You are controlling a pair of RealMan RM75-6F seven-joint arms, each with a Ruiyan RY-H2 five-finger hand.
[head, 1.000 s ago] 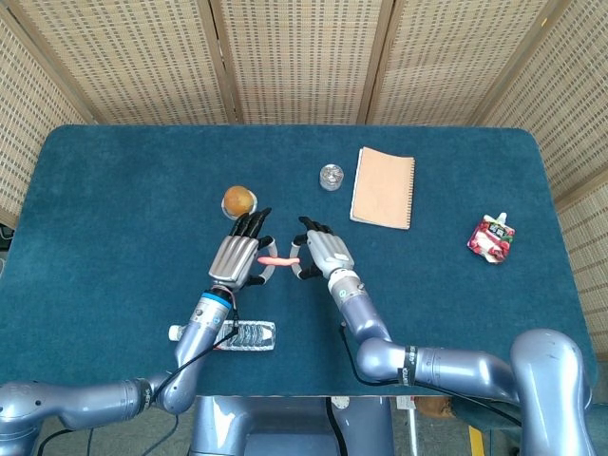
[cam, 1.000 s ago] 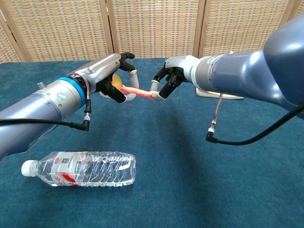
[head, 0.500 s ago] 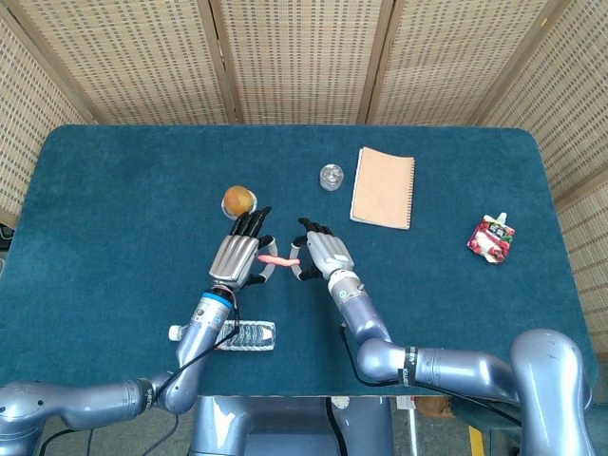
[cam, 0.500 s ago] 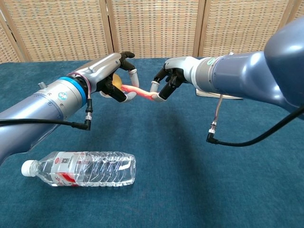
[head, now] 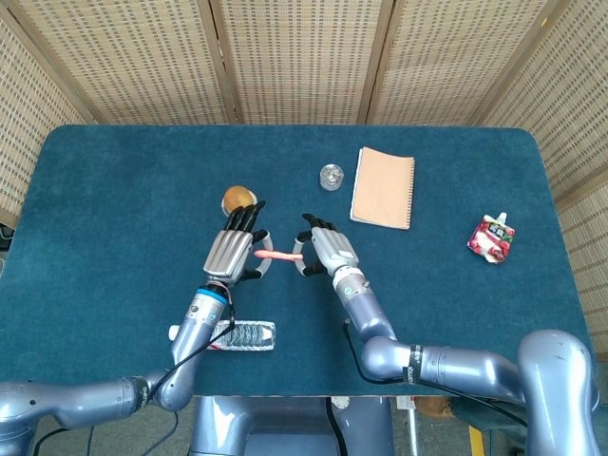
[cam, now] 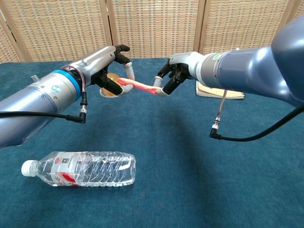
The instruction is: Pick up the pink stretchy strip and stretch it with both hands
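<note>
The pink stretchy strip (head: 278,255) (cam: 140,85) hangs in the air above the blue table, spanning the gap between my two hands. My left hand (head: 233,249) (cam: 110,75) pinches its left end, and my right hand (head: 324,249) (cam: 172,77) pinches its right end. In the chest view the strip runs nearly straight, sloping slightly down toward the right hand. The other fingers of both hands stay extended.
A round brown food item (head: 238,199) lies just beyond the left hand. A clear water bottle (cam: 80,168) lies near the front edge. A small glass jar (head: 331,177), a tan notebook (head: 383,187) and a red snack pouch (head: 491,237) sit to the right.
Both hands have moved apart a little. The strip, which sagged between them, is now pulled longer and straighter.
</note>
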